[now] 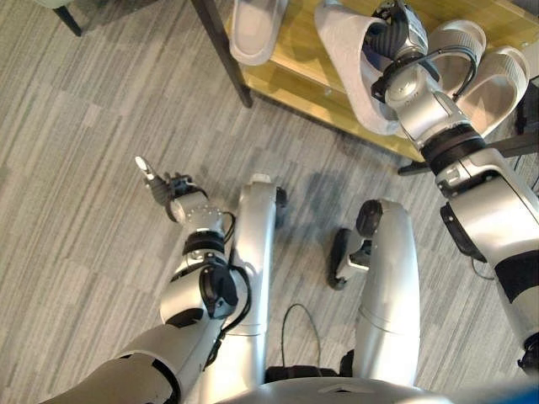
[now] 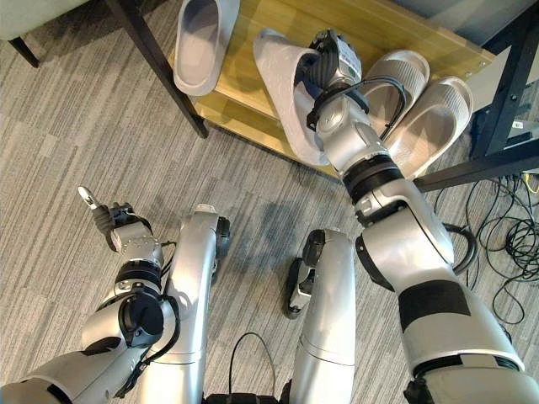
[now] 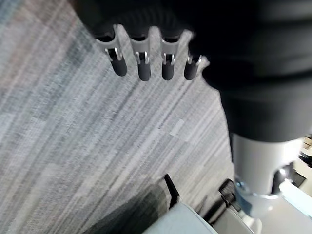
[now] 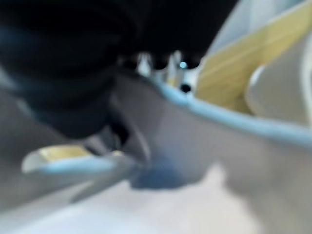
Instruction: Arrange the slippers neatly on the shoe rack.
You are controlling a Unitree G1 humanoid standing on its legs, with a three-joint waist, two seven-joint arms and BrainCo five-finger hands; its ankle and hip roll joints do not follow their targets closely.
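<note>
A light grey slipper (image 1: 345, 63) stands tilted on its edge over the wooden shelf (image 1: 295, 71) of the shoe rack. My right hand (image 1: 394, 38) reaches into its strap opening and is shut on it; the right wrist view shows the fingers (image 4: 161, 63) hooked over the slipper's rim (image 4: 219, 117). Another grey slipper (image 2: 202, 42) lies flat at the shelf's left end. A pair of pale slippers (image 2: 396, 80) (image 2: 438, 114) lies side by side at the right end. My left hand (image 1: 168, 189) hangs low over the carpet, open and holding nothing, fingers (image 3: 141, 66) relaxed.
A black rack leg (image 2: 156, 63) slants down to the carpet at the shelf's left corner. A black frame (image 2: 505, 93) stands right of the rack, with loose cables (image 2: 505, 244) on the floor beside it. A furniture leg (image 1: 69, 18) stands on the grey striped carpet (image 1: 84, 168).
</note>
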